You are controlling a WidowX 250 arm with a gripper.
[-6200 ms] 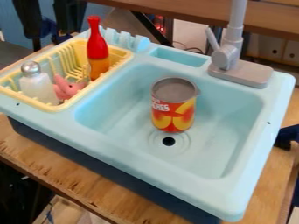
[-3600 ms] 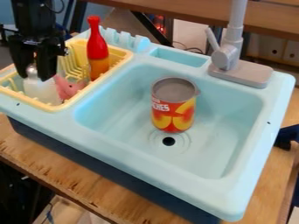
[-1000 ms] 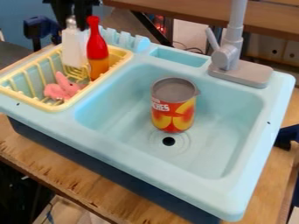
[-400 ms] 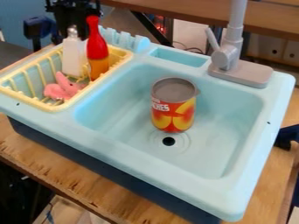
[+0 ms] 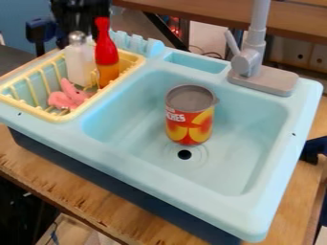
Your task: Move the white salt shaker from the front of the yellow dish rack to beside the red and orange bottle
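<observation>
Two neighbours, white shaker [image 5: 78, 64] and red bottle [image 5: 105, 48], could topple if the gripper [image 5: 78, 28], its jaws' state unclear, swings sideways.

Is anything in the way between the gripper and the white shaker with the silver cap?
Nothing visible stands between them: the gripper is right at the top of the white shaker. The red-topped bottle stands close beside the shaker, on the camera view's right, overlapping part of the gripper in the picture.
</observation>
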